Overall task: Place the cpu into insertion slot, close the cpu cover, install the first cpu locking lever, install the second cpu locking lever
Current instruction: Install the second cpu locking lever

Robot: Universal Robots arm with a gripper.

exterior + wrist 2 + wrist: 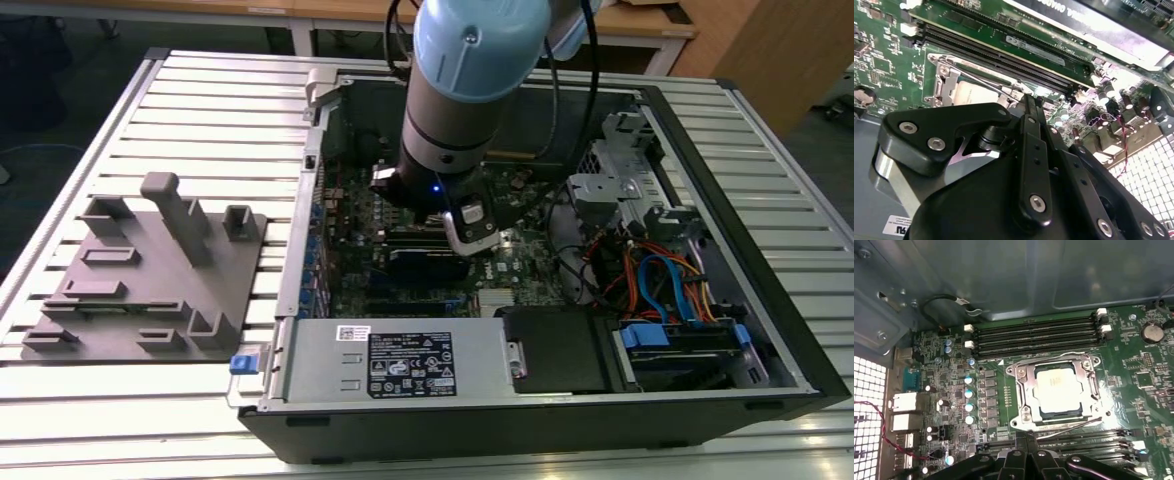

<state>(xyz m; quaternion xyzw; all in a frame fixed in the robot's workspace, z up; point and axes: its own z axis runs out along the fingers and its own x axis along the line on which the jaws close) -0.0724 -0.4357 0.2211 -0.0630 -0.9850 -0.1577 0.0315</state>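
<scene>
Working from the exterior view's left, we find a grey fixture plate (140, 275) on the slatted tabletop (80, 120), at nine o'clock from the open computer case (787, 330). The arm (467, 90) reaches down into the case over the motherboard (534, 265).

In the first wrist view, the cpu (1060, 391) sits seated in the insertion slot (1024, 390), silver-tan top facing up. The cpu cover (1089, 385) lies down around it, its window framing the chip. A thin wire locking lever (1069, 425) runs along the cover's six o'clock edge, slanted and, in our judgement, not yet latched. Memory slots (1036, 335) lie at twelve o'clock from the socket.

The gripper (1026, 440) stands just beside that lever. Its fingers (1030, 107) appear drawn together at the tip, clamped on nothing we can see.

We judge the step in hand to be the first lever. To do it well, we bear on the lever's free end only, press straight down, then sweep sideways under its retaining hook. We keep the fingers off the cover frame and nearby capacitors (969, 400), and keep the force steady rather than abrupt.
</scene>
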